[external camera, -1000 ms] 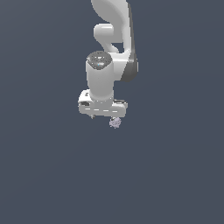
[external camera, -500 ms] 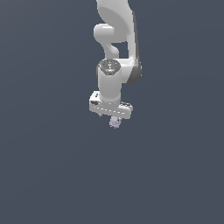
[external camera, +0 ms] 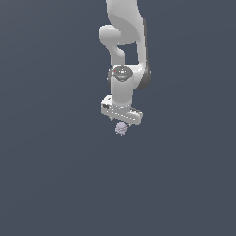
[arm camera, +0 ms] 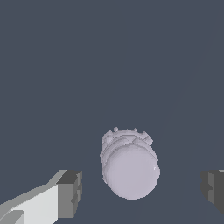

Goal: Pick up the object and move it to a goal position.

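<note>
The object (external camera: 120,128) is a tiny pale lavender-grey lump with small bumps, lying on the dark grey floor directly under the white robot hand. In the wrist view the object (arm camera: 129,166) sits between the two dark fingertips (arm camera: 70,192), with a clear gap on each side. My gripper (external camera: 121,123) is open and straddles the lump without touching it; in the wrist view the gripper (arm camera: 142,190) has one fingertip partly cut off by the picture's edge.
A plain dark grey floor (external camera: 55,175) fills both views. The white arm (external camera: 124,41) rises behind the hand toward the exterior view's upper edge.
The hand has shifted toward the exterior view's right until it stands over the object. The object has stayed in about the same spot.
</note>
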Controlling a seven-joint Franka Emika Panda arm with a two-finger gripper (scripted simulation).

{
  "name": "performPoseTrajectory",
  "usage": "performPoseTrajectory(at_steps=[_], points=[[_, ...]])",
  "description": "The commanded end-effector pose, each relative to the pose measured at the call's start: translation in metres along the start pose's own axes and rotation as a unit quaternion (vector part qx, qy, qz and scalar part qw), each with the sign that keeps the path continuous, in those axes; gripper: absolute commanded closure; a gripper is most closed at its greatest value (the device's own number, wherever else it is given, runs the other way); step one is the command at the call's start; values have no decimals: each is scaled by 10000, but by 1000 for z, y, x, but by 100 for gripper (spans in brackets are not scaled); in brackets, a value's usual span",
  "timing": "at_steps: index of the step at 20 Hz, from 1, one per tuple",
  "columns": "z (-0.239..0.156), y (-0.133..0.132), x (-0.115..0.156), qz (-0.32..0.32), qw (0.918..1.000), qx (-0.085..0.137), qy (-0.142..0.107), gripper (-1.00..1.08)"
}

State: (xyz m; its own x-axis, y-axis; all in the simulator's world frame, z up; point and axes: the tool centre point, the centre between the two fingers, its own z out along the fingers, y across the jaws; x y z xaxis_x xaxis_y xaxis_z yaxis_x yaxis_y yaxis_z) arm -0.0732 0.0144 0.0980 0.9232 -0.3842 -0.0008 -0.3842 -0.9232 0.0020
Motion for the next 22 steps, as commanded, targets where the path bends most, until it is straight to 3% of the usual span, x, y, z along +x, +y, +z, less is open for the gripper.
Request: performPoseTrajectory(at_steps=[1, 11, 22], points=[[4, -1, -5, 106, 9999, 7, 4, -92], [11, -1, -9, 158, 9999, 8, 1, -92], [54, -1, -10, 176, 9998, 10, 4, -92]])
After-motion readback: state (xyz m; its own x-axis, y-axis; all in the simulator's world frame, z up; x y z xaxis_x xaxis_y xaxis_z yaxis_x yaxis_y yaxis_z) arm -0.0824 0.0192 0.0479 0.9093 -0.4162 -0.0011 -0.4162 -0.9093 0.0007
